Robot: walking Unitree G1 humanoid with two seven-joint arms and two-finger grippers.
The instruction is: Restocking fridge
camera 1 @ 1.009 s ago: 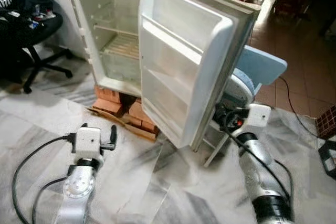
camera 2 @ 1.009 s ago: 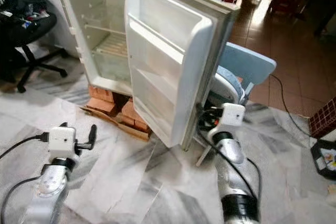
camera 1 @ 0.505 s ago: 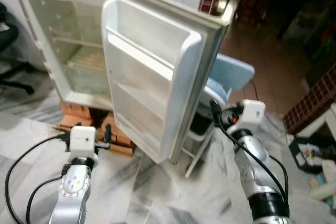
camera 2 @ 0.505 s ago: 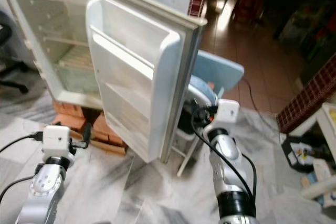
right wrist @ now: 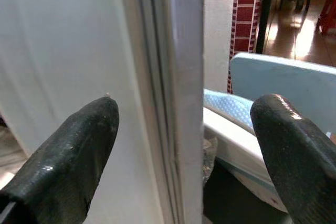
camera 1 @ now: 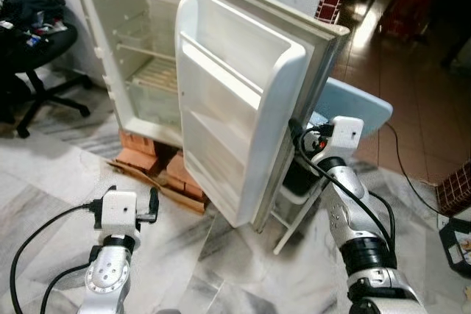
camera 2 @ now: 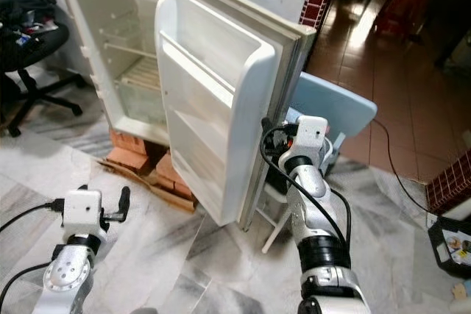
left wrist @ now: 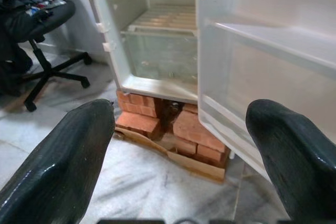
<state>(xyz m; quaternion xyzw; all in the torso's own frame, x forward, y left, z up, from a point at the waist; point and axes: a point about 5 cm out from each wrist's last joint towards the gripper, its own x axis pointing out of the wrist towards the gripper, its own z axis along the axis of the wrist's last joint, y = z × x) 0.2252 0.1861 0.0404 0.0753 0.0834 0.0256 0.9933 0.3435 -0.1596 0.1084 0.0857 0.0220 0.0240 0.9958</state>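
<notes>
Right gripper [right wrist: 178,145] straddles the free edge of the fridge door [camera 1: 243,108], its fingers [right wrist: 68,156] spread wide with one on each side. Left gripper [left wrist: 178,145] hangs low in front of the fridge [camera 1: 140,42], fingers wide apart, pointing at the bricks [camera 1: 158,167] under the cabinet. Behind the door stands a light blue chair [camera 1: 353,108].

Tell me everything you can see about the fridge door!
The fridge door is white, looks like plastic inside, and stands swung wide open. Its inner side has moulded shelves, with nothing on them. A grey strip runs along its outer edge. The right gripper is open around that edge, one finger on each side. The fridge stands on red bricks.
</notes>
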